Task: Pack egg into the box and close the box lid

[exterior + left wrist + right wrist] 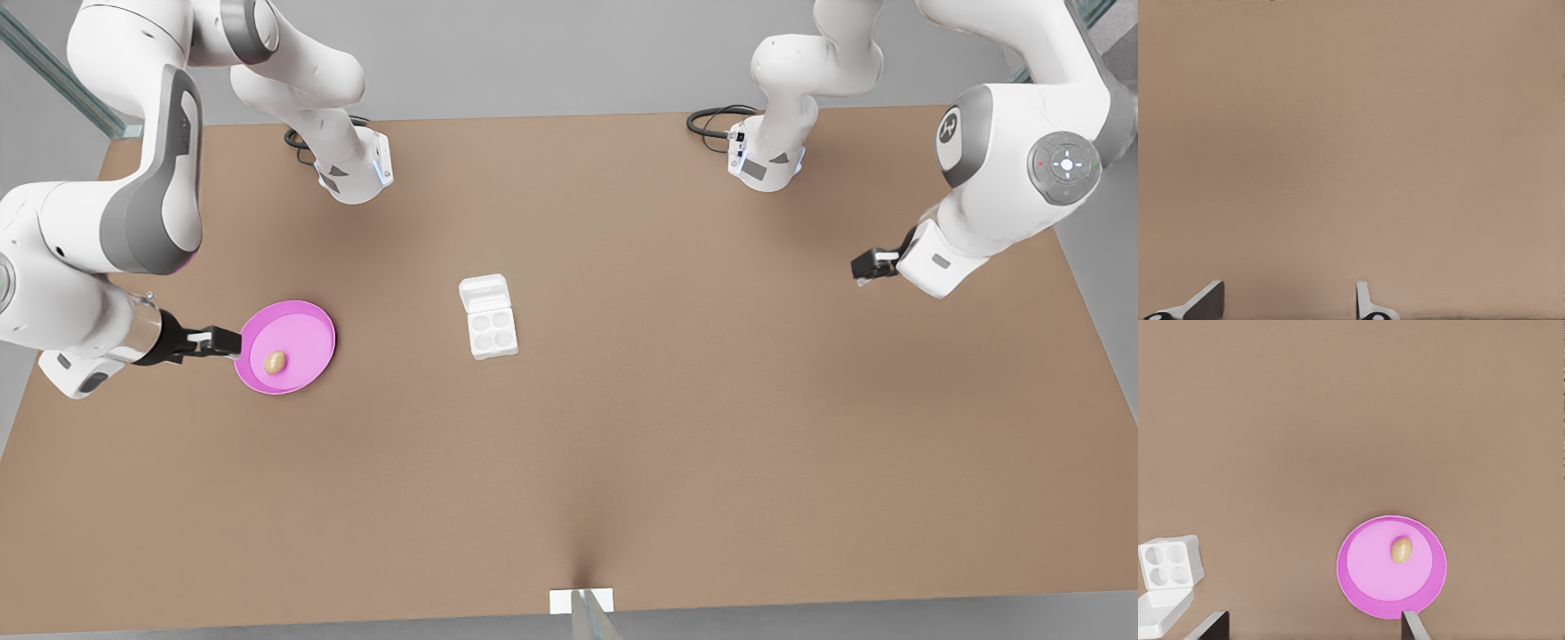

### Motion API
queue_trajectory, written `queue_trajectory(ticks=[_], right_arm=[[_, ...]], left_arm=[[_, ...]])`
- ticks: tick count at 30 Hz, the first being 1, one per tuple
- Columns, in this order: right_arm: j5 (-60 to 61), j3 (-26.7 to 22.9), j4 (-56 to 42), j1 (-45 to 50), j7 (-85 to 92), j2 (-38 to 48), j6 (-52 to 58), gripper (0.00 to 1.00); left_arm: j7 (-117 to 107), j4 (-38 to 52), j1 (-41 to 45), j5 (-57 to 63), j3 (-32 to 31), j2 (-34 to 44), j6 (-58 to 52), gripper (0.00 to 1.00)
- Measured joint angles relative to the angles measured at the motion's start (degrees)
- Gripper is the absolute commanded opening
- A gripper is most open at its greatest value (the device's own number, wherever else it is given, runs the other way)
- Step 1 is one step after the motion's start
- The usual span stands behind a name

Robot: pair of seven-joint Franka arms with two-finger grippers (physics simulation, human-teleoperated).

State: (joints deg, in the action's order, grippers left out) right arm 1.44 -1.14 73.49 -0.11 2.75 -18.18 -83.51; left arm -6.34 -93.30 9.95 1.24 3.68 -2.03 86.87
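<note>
Right tool (233,343) well above egg (275,362) (fingers apart)

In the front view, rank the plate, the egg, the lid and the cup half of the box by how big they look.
Largest to smallest:
1. pink plate
2. cup half of the box
3. lid, close to the cup half in size, so that order is unsure
4. egg

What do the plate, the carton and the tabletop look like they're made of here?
The pink plate looks like smooth plastic: flat, even colour with a thin raised rim, though glazed ceramic is possible. The box with its open box lid reads as matte white moulded foam or pulp: soft rounded edges, no gloss. The table is a uniform matte brown, like cardboard or fibreboard, with no visible grain.
</note>
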Motion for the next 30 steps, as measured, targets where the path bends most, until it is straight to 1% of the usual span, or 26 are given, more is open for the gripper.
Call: queue_trajectory(ticks=[1,3,4,6,8,10,12,18,22,29,30], right_arm=[[-0.2,-0.1,0.8,-0.4,-2.7,-0.2,-1.1,1.00],[-1.2,-0.2,10.5,-0.9,-8.5,0.5,-10.8,1.00],[-1.4,-0.7,14.9,-1.3,-9.5,0.8,-14.3,1.00],[-1.4,-0.8,32.1,-2.2,-11.4,5.6,-30.5,1.00],[-1.4,-0.8,44.4,-2.0,-12.7,10.7,-39.9,1.00],[-1.5,-0.9,49.7,-3.0,-12.7,11.7,-44.2,1.00],[-1.6,-0.9,55.7,-4.1,-12.5,12.6,-51.1,1.00],[-1.9,-0.9,56.6,-5.7,-11.9,4.7,-54.5,1.00],[-1.9,-0.9,56.5,-6.8,-11.7,1.2,-56.0,1.00],[-2.1,-1.0,56.4,-8.8,-10.0,-0.4,-56.7,1.00],[-3.8,-1.0,56.2,-8.9,-10.0,-1.1,-56.7,1.00]], left_arm=[[-0.1,0.0,0.7,0.0,-0.1,-0.6,0.2,1.00],[0.0,0.0,-0.6,0.0,-0.1,-1.4,0.5,1.00],[0.0,0.0,-2.7,0.0,-0.1,-3.2,1.0,1.00],[0.0,-0.1,-5.5,0.1,0.0,-3.3,1.1,1.00],[0.0,-0.1,-3.3,0.1,-0.1,-3.3,1.1,1.00],[0.0,-0.1,-2.7,0.1,-0.1,-3.3,1.1,1.00],[0.0,0.0,-4.1,0.1,-0.1,-3.3,1.0,1.00],[-0.1,0.0,-3.5,0.1,-0.1,-3.8,1.1,1.00],[-0.1,-0.1,-3.2,0.1,-0.1,-3.8,1.1,1.00],[-0.1,-0.1,-3.2,0.1,-0.1,-4.1,1.0,1.00],[-0.1,-0.1,-3.2,0.1,-0.1,-4.1,1.0,1.00]])
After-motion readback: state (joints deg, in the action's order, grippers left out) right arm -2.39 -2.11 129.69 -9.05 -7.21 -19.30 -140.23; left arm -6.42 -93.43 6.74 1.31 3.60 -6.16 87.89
